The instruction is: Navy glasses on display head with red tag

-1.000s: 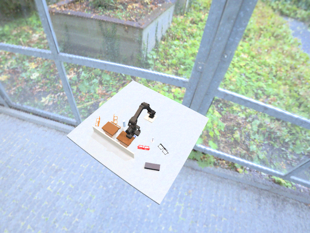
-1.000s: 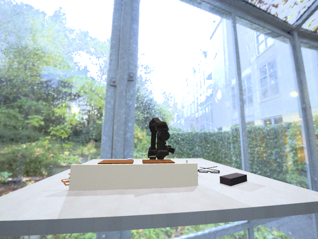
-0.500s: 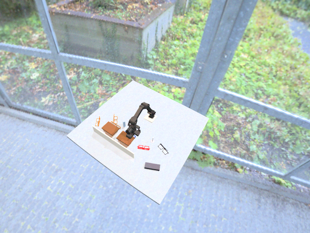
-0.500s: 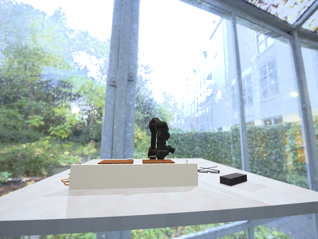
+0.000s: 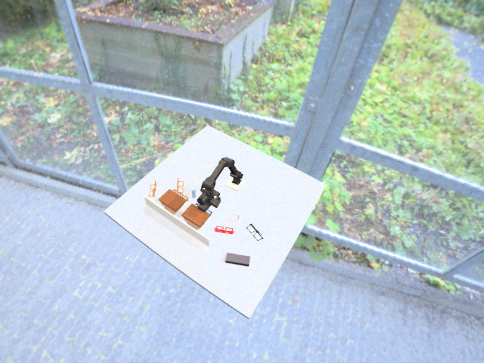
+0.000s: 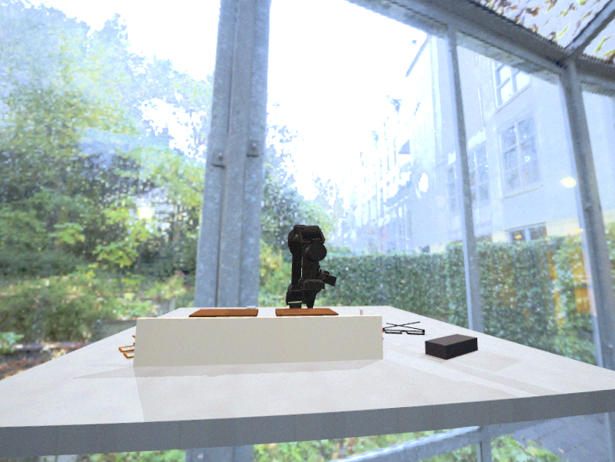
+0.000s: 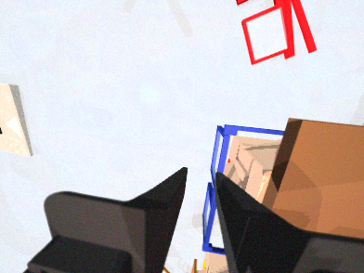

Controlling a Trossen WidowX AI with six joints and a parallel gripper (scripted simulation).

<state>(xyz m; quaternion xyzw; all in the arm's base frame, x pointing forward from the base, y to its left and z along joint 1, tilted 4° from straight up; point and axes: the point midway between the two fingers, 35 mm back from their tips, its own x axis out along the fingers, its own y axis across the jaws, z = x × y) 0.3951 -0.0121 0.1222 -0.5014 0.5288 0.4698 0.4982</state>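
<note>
The head with the red tag has a flat brown top and a tan face. The navy glasses are around its face in the wrist view, one temple running back along the upper side and under the brown top. Their bridge and far temple are largely hidden, so the seating on nose and ears cannot be told. My gripper is slightly open and empty; its right fingertip overlaps the glasses' front in the wrist view, and contact cannot be told. The other head stands alongside.
A pale wall runs behind both heads. Red glasses, black glasses and a dark box lie beyond. Orange glasses and a bluish cylinder are near the other head.
</note>
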